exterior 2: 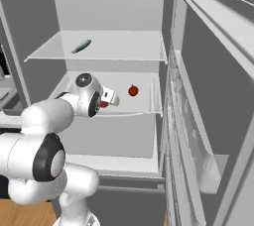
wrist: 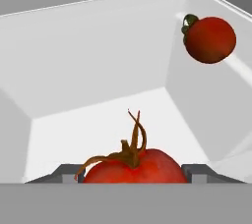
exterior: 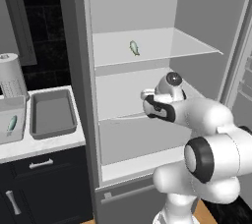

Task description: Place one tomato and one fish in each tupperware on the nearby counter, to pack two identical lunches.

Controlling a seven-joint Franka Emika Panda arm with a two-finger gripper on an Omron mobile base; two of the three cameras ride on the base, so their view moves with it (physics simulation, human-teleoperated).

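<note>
- The gripper (wrist: pixel 133 178) is reaching into the fridge's middle shelf (exterior: pixel 118 101), its two fingertips (wrist: pixel 66 173) standing on either side of a near tomato (wrist: pixel 134 166).
- Whether the jaws are pressing on that tomato or merely bracketing it, I cannot tell; the tips are sitting just at its sides.
- The near tomato is showing a dry brown stem curling up from its top, and in the right base view a sliver of its red is peeking out beside the hand.
- A second tomato (wrist: pixel 209 39) is lying well apart, further back on the same shelf toward its far right corner; it is also showing in the right base view (exterior 2: pixel 133 90).
- One fish (exterior: pixel 134 47) is lying on the upper shelf (exterior: pixel 187 46), near its middle.
- To the left of the fridge, the counter (exterior: pixel 49 142) is carrying two tupperware trays near its front edge: an empty grey tray (exterior: pixel 53 115) and, just beside it at the left edge of the left base view, a second tray (exterior: pixel 15 127) that is holding another fish (exterior: pixel 12 123).
</note>
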